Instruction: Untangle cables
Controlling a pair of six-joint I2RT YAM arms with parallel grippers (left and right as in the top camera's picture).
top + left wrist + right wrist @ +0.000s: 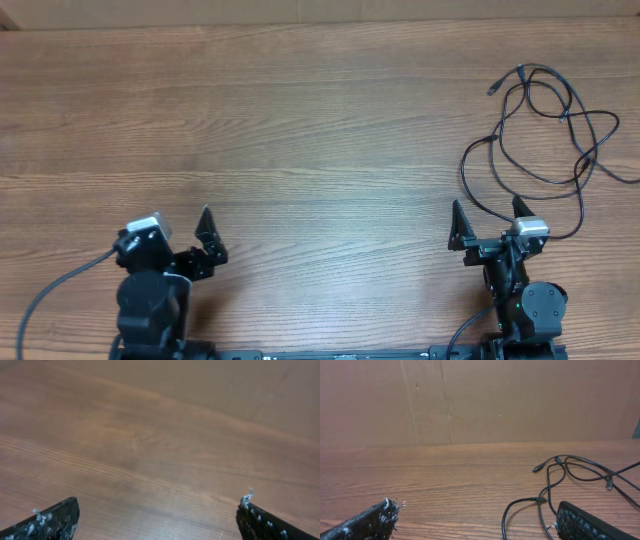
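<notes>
Cables (pixel 580 160) sit at the far right of the table (pixel 300 120), thin black cords sprawled in loose, crossing loops with a small plug tip poking out at the top left of the tangle. Over to the right gripper (pixel 487 208): jaws spread wide, nothing held, parked at the near edge of that tangle. The right wrist view shows the cables (pixel 548 485) on the wood just ahead, one loop curling in between the fingers close to the right-hand one, though whether it touches cannot be told. And the left gripper (pixel 175 225) is well apart on the other side, also gaping wide, with only bare wood between its fingertips (pixel 55 519).
</notes>
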